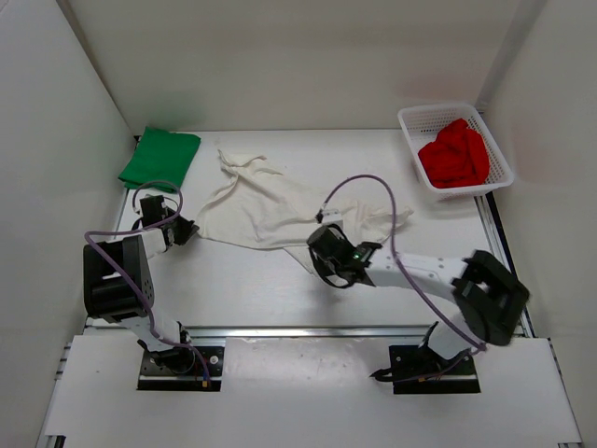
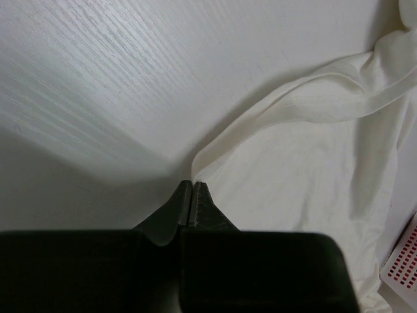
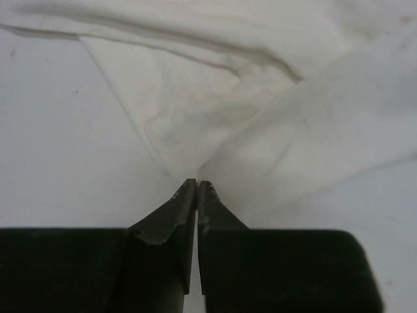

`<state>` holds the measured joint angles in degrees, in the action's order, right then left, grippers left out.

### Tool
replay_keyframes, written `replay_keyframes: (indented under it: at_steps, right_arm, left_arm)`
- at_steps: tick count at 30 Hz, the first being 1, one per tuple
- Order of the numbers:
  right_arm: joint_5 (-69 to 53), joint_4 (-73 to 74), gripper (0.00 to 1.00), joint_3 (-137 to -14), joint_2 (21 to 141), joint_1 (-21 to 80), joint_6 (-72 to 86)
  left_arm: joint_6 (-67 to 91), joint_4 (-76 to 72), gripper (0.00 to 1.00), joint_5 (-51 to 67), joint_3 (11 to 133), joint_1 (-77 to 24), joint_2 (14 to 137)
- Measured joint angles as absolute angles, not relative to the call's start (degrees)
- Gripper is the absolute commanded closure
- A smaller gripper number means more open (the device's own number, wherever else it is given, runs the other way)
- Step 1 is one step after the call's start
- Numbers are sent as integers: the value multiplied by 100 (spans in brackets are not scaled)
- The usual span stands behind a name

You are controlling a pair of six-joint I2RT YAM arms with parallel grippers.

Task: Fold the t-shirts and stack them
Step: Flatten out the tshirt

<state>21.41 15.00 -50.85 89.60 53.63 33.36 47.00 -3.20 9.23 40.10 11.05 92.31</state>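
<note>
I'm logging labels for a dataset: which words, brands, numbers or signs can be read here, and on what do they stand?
None can be read.
The white t-shirt, green t-shirt, red t-shirt and mesh basket show no print, nor do the left arm and right arm.
A small green light on the right arm is no text.

You've got no readable txt, labels, brand marks or nos. in any of the 3 views.
</note>
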Motion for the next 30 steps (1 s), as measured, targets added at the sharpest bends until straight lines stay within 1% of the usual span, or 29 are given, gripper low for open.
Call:
replay_keyframes:
  at_steps: [2, 6, 8, 11, 15, 17, 20, 23, 26, 30]
  right_arm:
    - [2217, 1632, 100, -4580, 8101, 5400, 3524]
    - [2158, 1824, 100, -3179, 5852, 5266, 4123]
    - [1942, 1903, 100, -2342, 4663, 4958, 4447]
    - [1518, 2314, 100, -1387, 3286, 4278, 4827]
    - [871, 2657, 100, -803, 2228, 3481, 5089]
    - [591, 2744, 100, -668, 1977, 3288, 5131]
    - [392, 2777, 100, -644, 1903, 3223, 5131]
    - [508, 3035, 100, -987, 2036, 3352, 5004]
    - [858, 3448, 100, -2115, 2565, 3535, 4668]
    - [1409, 3837, 100, -4646, 3612, 3553, 3964]
  left_arm:
    - [4700, -318, 100, 947, 4010, 1105, 9229]
    - [4703, -316, 100, 985, 4010, 1111, 9229]
    - [4700, -316, 100, 987, 4010, 1111, 9229]
    - [4696, -298, 100, 987, 4010, 1111, 9225]
    - [4657, -226, 100, 987, 4010, 1111, 9157]
    - [4641, -172, 100, 982, 4010, 1094, 9089]
    - [4593, -95, 100, 963, 4010, 1013, 8932]
    - [4523, 62, 100, 963, 4014, 873, 8630]
    - [4377, 497, 100, 1000, 4222, 631, 8167]
    - [3997, 1380, 100, 1133, 5426, 235, 7518]
